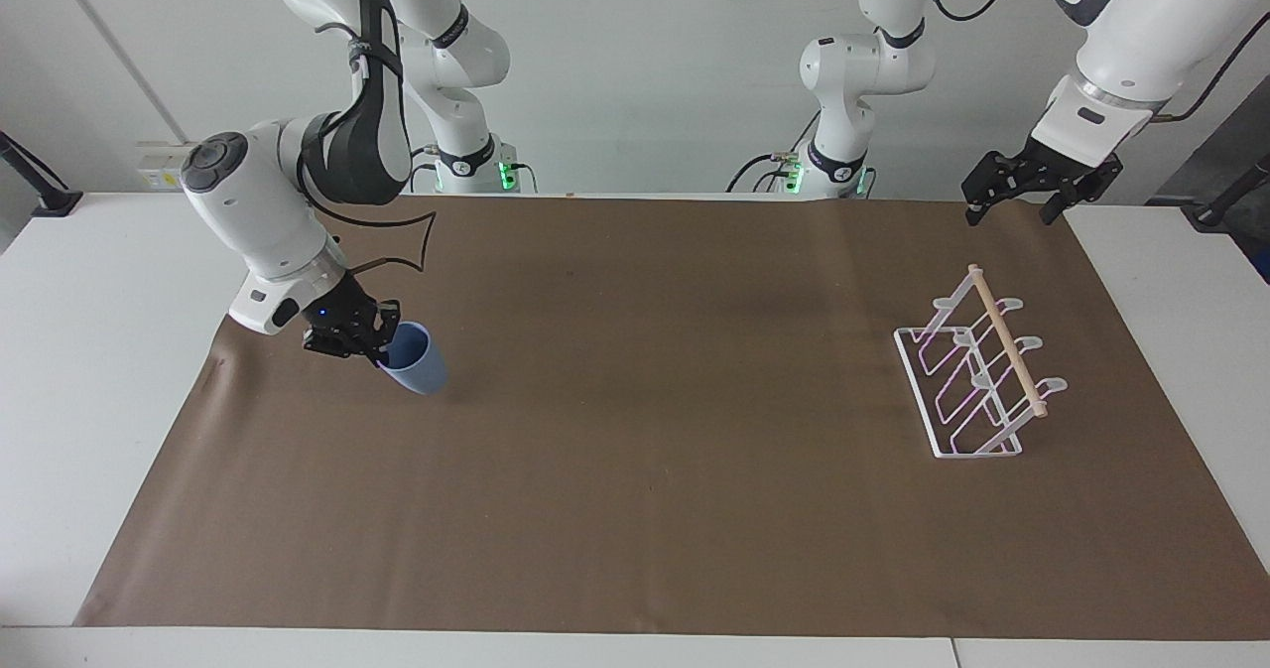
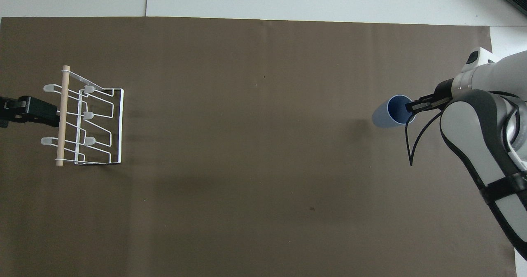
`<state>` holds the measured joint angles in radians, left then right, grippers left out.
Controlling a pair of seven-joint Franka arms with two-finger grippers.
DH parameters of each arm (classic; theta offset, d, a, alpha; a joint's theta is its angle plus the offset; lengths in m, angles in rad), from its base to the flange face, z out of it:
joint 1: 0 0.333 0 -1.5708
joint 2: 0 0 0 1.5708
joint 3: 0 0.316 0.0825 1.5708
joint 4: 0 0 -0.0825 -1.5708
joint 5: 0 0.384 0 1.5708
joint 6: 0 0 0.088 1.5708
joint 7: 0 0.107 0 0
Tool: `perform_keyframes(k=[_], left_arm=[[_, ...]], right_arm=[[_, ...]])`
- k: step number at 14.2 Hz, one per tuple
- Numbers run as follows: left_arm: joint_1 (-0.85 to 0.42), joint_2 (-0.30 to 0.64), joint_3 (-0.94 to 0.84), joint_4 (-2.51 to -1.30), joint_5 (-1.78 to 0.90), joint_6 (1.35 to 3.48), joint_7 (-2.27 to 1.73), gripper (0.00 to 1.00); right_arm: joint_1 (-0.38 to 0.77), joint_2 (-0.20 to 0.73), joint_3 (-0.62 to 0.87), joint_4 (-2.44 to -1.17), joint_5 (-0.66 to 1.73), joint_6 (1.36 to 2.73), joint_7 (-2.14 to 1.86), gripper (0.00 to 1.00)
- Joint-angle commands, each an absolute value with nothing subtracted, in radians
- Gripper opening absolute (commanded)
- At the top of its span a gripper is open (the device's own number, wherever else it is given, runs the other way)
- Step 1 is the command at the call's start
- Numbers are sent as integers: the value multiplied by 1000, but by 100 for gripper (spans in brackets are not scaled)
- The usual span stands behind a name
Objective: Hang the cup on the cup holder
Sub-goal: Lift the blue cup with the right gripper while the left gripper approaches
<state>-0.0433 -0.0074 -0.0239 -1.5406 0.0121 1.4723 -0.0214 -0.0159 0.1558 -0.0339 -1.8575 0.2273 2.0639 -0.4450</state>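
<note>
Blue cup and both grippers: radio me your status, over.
Right gripper shut on cup rim, cup tilted, off the mat. Left gripper open, waiting up over the table edge by the cup holder. Path between clear.

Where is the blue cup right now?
The cup hangs tilted in the right claw, which is shut on its rim, just above the brown mat at the right arm's end of the table.

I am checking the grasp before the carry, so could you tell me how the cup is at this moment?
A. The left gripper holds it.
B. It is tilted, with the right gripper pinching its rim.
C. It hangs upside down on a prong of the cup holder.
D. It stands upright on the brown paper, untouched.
B: the right gripper is shut on the rim of the cup, which leans with its mouth toward the gripper.
</note>
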Motion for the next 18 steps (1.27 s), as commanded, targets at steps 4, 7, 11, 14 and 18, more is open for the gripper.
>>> perform_keyframes(k=[4,7,11,14,18], left_arm=[[-54,-23,-20,-1565,-3,1482,-38,100],[-51,-11,-20,-1552,-128,1496,-142,100],[-51,30,-32,-1514,-256,1496,-485,100],[-49,92,-101,-1450,-288,1528,-824,100],[-69,110,-130,-1450,-370,1598,-1173,100]], right_arm=[[-28,123,-18,-1842,518,2016,-476,0],[-29,115,-17,-1842,650,1956,-476,0],[-21,101,-15,-1856,820,1865,-476,0],[8,103,-14,-1899,929,1841,-457,0],[43,97,-14,-1942,1078,1847,-423,0]])
